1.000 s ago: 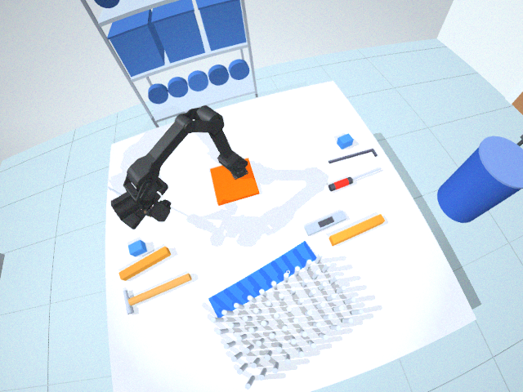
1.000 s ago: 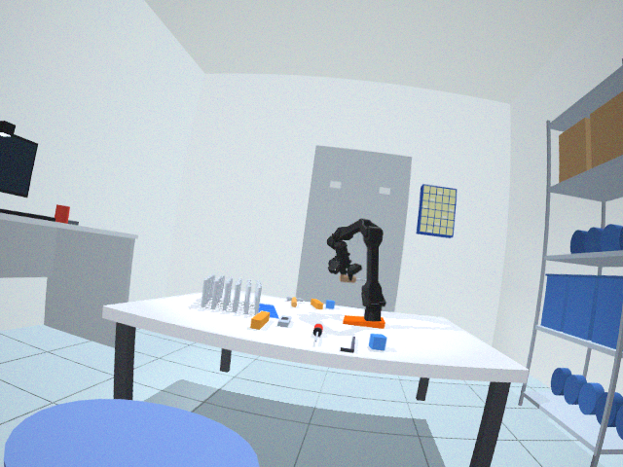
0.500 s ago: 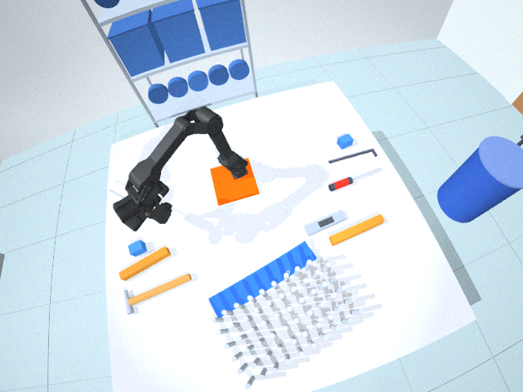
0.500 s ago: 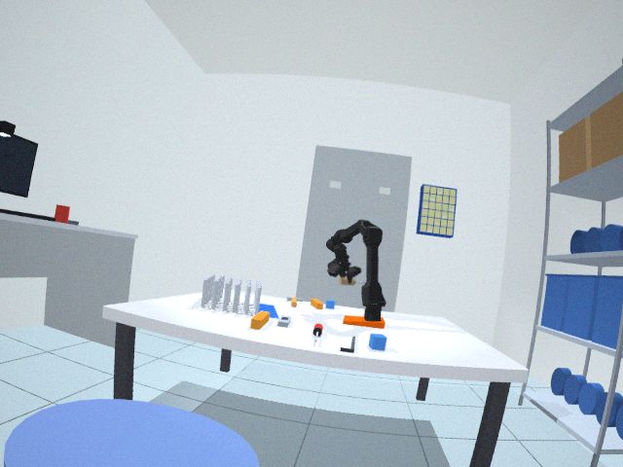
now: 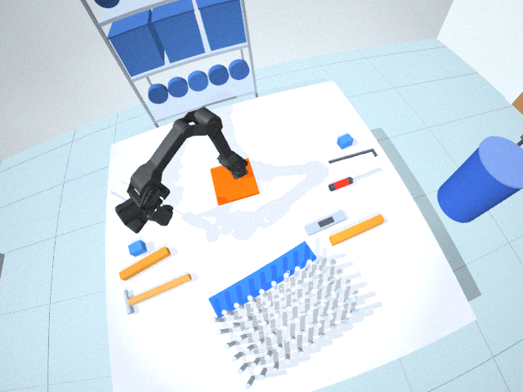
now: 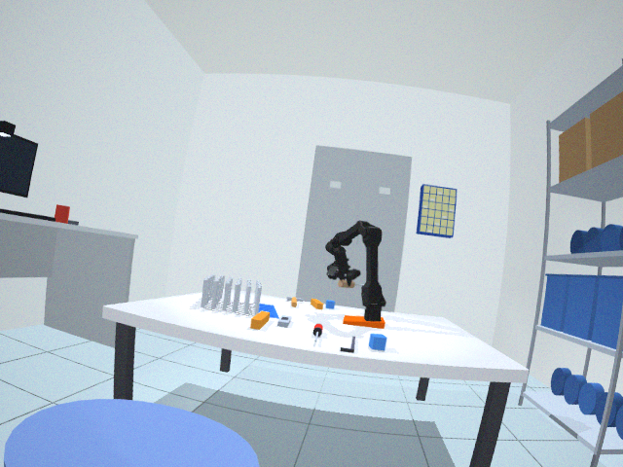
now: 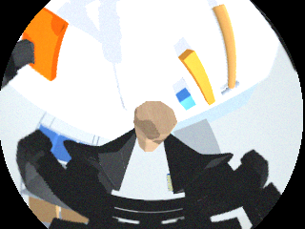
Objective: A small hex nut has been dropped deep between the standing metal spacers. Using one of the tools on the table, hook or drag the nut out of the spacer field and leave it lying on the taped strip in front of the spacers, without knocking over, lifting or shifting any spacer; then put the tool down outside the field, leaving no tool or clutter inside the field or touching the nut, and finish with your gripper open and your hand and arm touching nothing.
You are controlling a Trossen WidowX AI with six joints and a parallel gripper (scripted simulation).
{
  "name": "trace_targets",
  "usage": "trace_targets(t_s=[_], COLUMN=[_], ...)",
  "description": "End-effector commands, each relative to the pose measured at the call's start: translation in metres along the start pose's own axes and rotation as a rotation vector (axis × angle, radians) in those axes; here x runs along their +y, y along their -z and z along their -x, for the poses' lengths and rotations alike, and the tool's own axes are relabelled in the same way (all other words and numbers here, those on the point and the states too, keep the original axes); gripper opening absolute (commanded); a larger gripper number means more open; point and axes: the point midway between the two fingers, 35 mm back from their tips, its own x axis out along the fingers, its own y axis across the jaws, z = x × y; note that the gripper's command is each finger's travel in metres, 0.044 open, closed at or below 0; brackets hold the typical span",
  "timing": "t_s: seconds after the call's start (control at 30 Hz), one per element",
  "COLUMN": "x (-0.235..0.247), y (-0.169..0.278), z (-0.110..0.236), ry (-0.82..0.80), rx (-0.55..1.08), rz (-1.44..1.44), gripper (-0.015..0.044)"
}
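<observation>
My gripper [image 5: 163, 211] [image 6: 345, 277] [image 7: 151, 132] is shut on the tan wooden handle [image 7: 154, 121] [image 6: 347, 283] of a thin wire tool and holds it in the air over the table's left side, left of the orange arm base [image 5: 243, 192]. The wire runs on from the handle in the wrist view. The field of standing grey spacers [image 5: 295, 314] [image 6: 231, 294] is at the table's front. The blue taped strip [image 5: 253, 282] [image 6: 269, 310] lies along its far side, towards the arm. I cannot make out the nut among the spacers.
Below the gripper lie a blue cube [image 5: 137, 247] [image 7: 186, 98], an orange bar [image 5: 144, 263] [image 7: 198, 76] and a T-shaped rake [image 5: 158, 290] [image 7: 228, 41]. On the right lie a hex key [image 5: 352, 156], a red-handled screwdriver [image 5: 344, 183], a grey block [image 5: 326, 222], an orange bar [image 5: 356, 229] and a blue cube [image 5: 345, 140].
</observation>
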Motion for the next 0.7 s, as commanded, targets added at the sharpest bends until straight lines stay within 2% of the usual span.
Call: trace_targets(t_s=[0.0,0.67], x=[0.0,0.001], y=[-0.001,-0.011], z=[-0.004,-0.019], ry=[-0.003,-0.003], rx=[0.008,0.008], rz=[-0.002,-0.002], gripper=[0.0,0.0])
